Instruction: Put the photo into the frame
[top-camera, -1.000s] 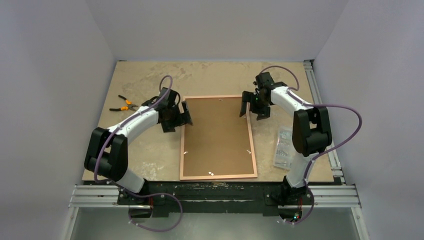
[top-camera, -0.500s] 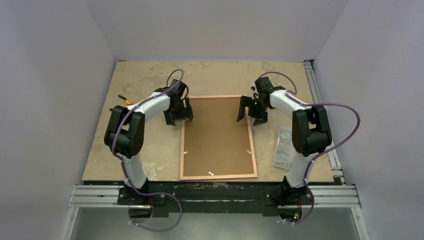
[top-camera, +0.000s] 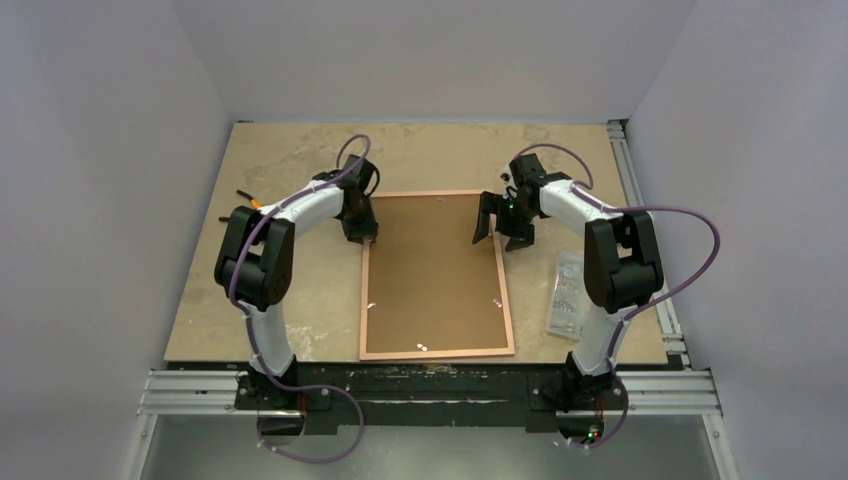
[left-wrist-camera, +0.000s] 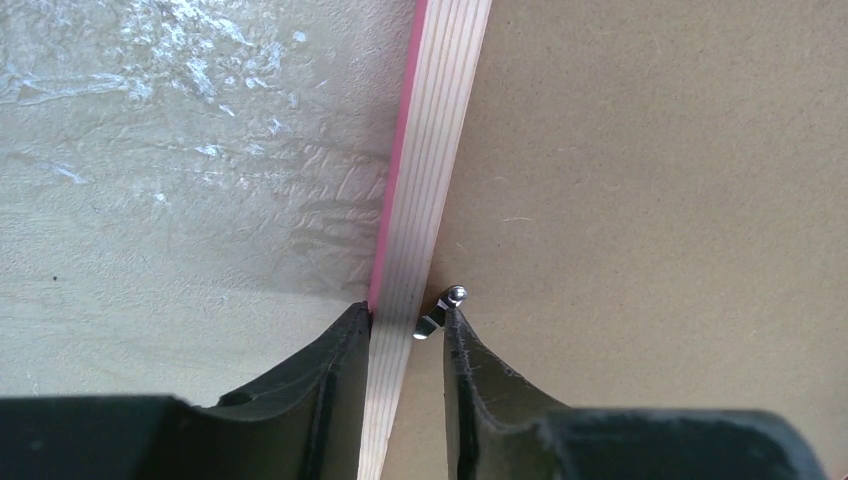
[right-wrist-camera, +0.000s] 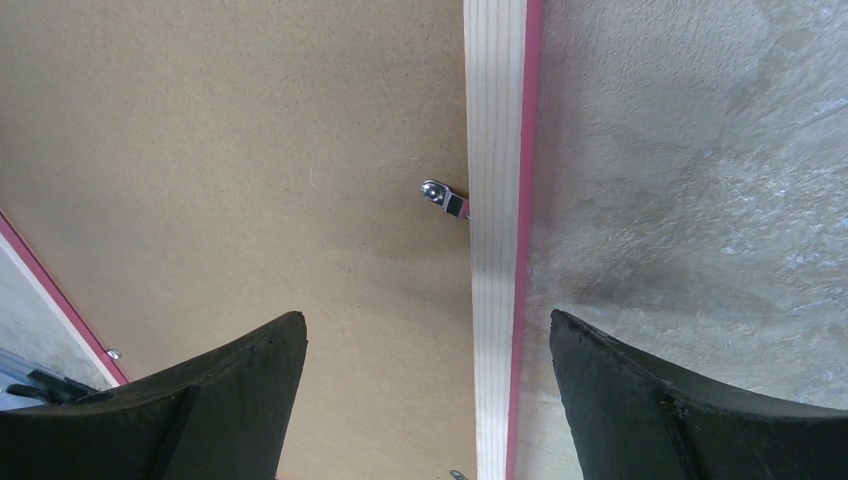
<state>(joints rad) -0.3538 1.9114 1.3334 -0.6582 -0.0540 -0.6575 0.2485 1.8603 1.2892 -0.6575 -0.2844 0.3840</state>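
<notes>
The frame (top-camera: 437, 352) lies back side up in the middle of the table, its tan wood rails edged in pink, with a brown backing board (top-camera: 435, 270) in it. The photo is not in view. My left gripper (top-camera: 366, 237) is closed over the frame's left rail (left-wrist-camera: 430, 150). One finger presses the pink outer edge and the other touches a small metal tab (left-wrist-camera: 440, 312). My right gripper (top-camera: 498, 228) hovers open astride the right rail (right-wrist-camera: 495, 150), touching nothing, with a metal tab (right-wrist-camera: 445, 198) just ahead of it.
Orange-handled pliers (top-camera: 243, 194) lie at the table's left side, partly hidden by the left arm. A clear plastic box (top-camera: 567, 295) lies right of the frame. An aluminium rail (top-camera: 640, 200) runs along the table's right edge.
The left arm swung in toward the frame's upper left rail and its jaws narrowed onto it. The right gripper barely moved and stayed open.
</notes>
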